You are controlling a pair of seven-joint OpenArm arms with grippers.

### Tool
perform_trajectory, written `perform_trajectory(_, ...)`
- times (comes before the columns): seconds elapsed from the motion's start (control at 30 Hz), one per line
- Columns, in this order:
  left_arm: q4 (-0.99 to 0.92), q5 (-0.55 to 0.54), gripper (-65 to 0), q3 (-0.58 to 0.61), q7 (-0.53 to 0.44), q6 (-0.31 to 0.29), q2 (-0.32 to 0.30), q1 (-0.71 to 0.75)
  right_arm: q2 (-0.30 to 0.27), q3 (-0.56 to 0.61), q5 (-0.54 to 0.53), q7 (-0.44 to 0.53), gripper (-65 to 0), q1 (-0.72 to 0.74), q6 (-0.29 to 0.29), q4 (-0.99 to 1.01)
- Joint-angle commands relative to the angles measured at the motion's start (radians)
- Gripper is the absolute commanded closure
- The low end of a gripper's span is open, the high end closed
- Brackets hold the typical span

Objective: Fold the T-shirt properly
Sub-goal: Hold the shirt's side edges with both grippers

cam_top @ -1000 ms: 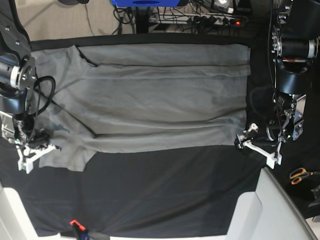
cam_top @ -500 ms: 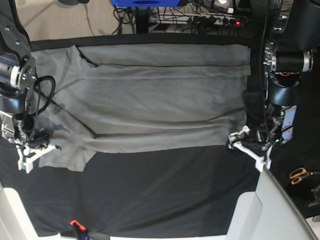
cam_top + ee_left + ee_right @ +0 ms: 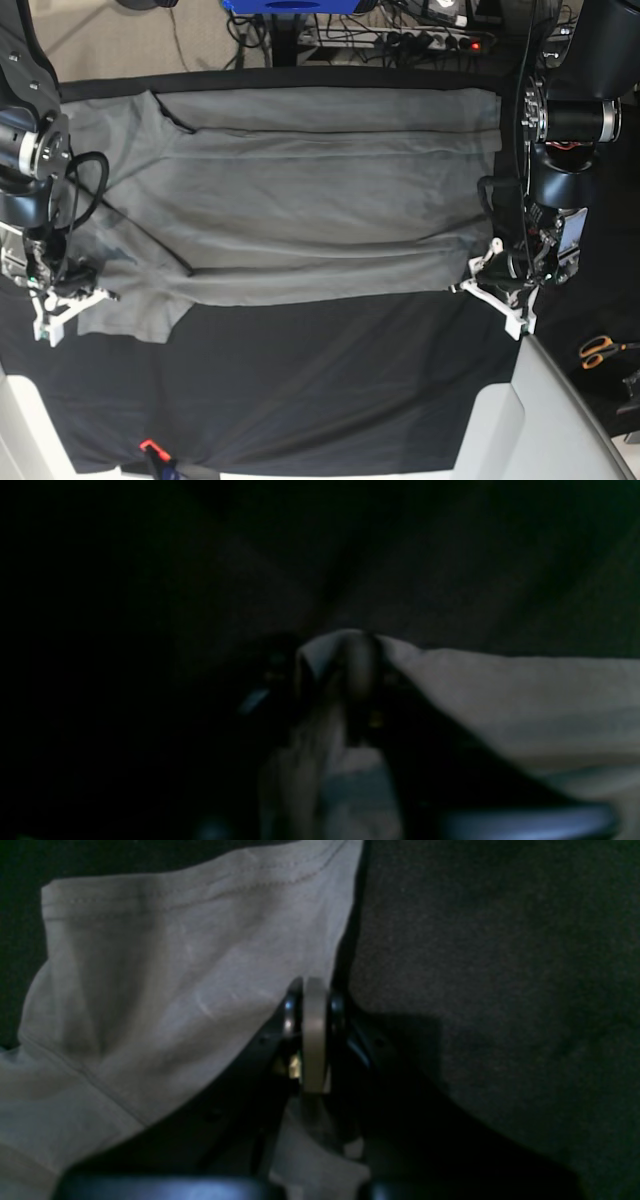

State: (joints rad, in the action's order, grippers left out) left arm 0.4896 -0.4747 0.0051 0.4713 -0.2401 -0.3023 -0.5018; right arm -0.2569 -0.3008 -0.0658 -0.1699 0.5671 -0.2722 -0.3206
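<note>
The grey T-shirt (image 3: 300,190) lies spread across the black cloth (image 3: 320,390) covering the surface, its near long edge running between the two arms. Over the last second the left pincer (image 3: 478,283) has slid inward from beside the hem corner and now sits on it; the wrist view shows grey fabric bunched between its closing jaws. The right pincer (image 3: 72,298) has not moved and is clamped on the sleeve edge (image 3: 200,965). With the right near corner gripped and the left about to be, the shirt appears ready for a lengthwise fold away from the onlooker.
</note>
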Motion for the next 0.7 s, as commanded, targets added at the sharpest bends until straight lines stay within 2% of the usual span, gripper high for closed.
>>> perform_trajectory(0.0, -0.025, 0.008, -3.0, 0.002, 0.022, -0.006, -0.002, -0.016, -0.011, -0.001, -0.002, 0.019, -0.2, 0.032, -0.005, -0.019)
perform_trajectory(0.03, -0.053, 0.008, 0.0, 0.002, 0.004, -0.006, -0.002, -0.019, -0.011, -0.001, -0.002, 0.019, -0.2, 0.032, -0.005, -0.019)
perform_trajectory(0.17, -0.084, 0.008, 0.0, 0.003, -0.039, -0.006, -0.002, -0.021, -0.009, -0.001, -0.002, 0.02, -0.2, 0.032, -0.005, -0.019)
perform_trajectory(0.5, -0.072, 0.008, 0.0, 0.003, -0.032, -0.005, -0.013, -0.088, -0.006, -0.005, -0.002, 0.022, -0.2, 0.02, -0.005, -0.079)
perform_trajectory(0.67, 0.056, 0.008, 0.0, 0.005, 0.054, -0.005, -0.024, -0.088, -0.006, -0.002, -0.002, 0.022, -0.2, 0.02, -0.005, -0.094)
